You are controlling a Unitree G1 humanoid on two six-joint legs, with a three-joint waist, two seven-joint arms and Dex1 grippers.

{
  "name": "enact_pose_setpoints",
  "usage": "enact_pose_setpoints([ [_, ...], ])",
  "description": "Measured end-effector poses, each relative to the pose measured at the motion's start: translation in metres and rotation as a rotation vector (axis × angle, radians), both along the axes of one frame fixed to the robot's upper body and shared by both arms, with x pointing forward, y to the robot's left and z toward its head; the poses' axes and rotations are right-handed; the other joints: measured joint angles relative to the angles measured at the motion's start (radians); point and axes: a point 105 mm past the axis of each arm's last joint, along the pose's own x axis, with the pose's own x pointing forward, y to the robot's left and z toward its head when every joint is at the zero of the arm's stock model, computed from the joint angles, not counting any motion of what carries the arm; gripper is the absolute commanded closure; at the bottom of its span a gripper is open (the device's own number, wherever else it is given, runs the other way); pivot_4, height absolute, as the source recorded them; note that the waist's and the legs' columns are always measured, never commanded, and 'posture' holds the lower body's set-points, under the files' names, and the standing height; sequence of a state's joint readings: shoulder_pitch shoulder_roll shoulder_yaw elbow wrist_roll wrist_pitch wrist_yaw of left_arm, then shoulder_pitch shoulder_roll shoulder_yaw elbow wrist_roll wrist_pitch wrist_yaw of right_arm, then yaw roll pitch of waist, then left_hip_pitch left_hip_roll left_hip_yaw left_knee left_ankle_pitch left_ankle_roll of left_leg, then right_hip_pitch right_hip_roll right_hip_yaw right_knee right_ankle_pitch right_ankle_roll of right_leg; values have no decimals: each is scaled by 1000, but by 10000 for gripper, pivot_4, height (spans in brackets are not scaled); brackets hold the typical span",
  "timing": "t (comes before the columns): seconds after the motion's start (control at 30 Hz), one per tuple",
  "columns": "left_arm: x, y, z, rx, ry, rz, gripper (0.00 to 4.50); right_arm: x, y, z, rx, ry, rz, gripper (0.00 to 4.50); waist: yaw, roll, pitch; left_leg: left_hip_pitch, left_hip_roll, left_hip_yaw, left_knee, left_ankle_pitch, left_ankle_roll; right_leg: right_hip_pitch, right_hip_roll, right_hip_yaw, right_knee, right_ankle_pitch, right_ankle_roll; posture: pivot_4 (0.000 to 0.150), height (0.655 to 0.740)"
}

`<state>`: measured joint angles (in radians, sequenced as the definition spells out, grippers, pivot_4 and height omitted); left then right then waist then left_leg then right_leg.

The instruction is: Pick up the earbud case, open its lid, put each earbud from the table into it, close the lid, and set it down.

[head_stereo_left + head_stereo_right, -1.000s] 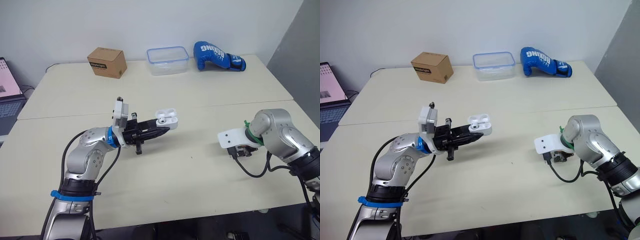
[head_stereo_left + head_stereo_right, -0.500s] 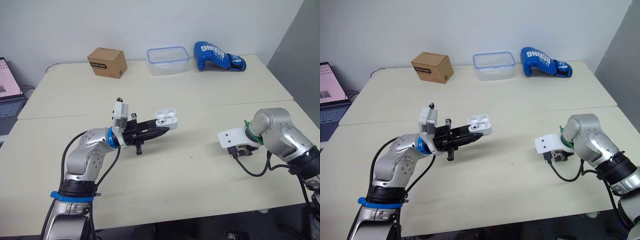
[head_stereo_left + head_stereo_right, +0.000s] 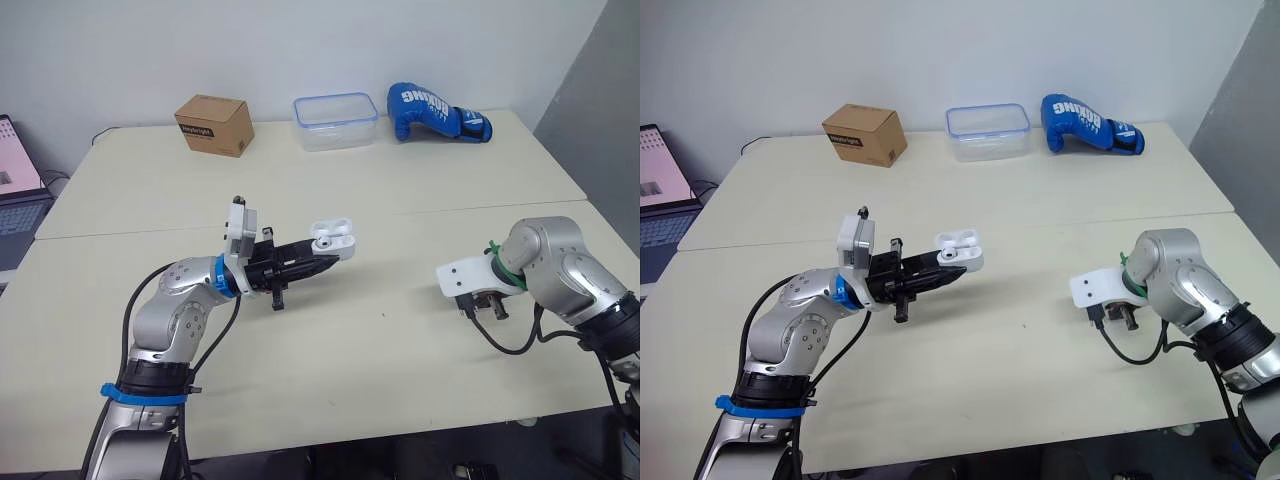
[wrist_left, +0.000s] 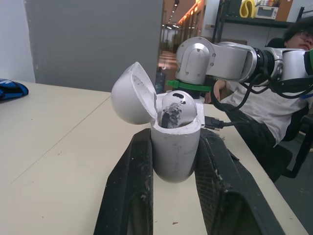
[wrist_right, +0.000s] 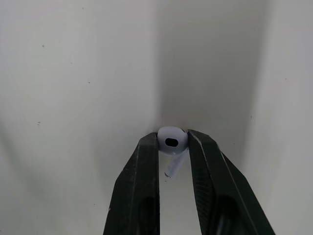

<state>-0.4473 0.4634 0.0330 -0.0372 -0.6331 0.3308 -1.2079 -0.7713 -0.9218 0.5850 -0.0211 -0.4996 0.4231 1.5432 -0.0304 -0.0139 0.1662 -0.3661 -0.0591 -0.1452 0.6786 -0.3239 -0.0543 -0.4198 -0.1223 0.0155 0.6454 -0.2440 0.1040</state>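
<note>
While the left pincer (image 3: 318, 264) is clamping the lid-open earbud case (image 4: 175, 149) above the worktop (image 3: 400, 330), the right pincer (image 5: 172, 147) is pinching the remaining earbud (image 5: 171, 141) near its surface. A straight, slow lift is looking wisest, stem toward the empty socket.

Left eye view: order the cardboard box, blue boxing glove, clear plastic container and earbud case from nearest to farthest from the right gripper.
1. The earbud case, lid open, held in the left gripper, off to the left of the right gripper.
2. The blue boxing glove, far edge of the table, right end.
3. The clear plastic container, far edge, middle.
4. The cardboard box, far edge, left end.
</note>
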Motion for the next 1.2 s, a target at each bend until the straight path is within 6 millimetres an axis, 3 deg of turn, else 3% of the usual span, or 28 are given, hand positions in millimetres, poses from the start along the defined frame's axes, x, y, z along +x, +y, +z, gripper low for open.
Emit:
enact_pose_setpoints([
  [0.43,0,0,0,0,0,0,37290,-3,-1,2,12,0,-23,40619,0,0,0,0,0,0,0,0,0,0,0,0,0,0,0,1500,7307],
  [0.63,0,0,0,-2,4,-7,37290,-8,-5,8,174,-52,-141,40619,2,0,0,0,0,0,0,0,0,0,0,0,0,0,0,1500,7307],
  [0.83,2,1,-2,-1,18,-40,37290,-12,9,18,499,-119,-330,40619,1,0,0,0,0,0,0,0,0,0,0,0,1,0,0,1500,7307],
  [0.93,4,1,-2,0,23,-54,37290,-8,27,34,716,-209,-378,40619,2,0,0,0,0,-1,0,0,0,0,0,0,1,0,0,1500,7307],
  [1.0,7,0,-6,1,34,-66,37290,-8,42,50,949,-283,-433,40619,2,0,0,0,0,-2,0,0,0,0,0,-1,1,0,0,1500,7307],
  [1.1,8,-2,-7,10,38,-77,37290,-9,47,56,1038,-306,-459,40619,2,0,0,0,-1,-2,0,0,0,0,0,0,1,0,0,1500,7307],
  [1.2,13,-3,-9,11,38,-88,37290,-14,60,77,1253,-379,-497,40619,2,0,0,0,0,-3,0,0,0,0,0,-1,2,0,0,1500,7307],
])
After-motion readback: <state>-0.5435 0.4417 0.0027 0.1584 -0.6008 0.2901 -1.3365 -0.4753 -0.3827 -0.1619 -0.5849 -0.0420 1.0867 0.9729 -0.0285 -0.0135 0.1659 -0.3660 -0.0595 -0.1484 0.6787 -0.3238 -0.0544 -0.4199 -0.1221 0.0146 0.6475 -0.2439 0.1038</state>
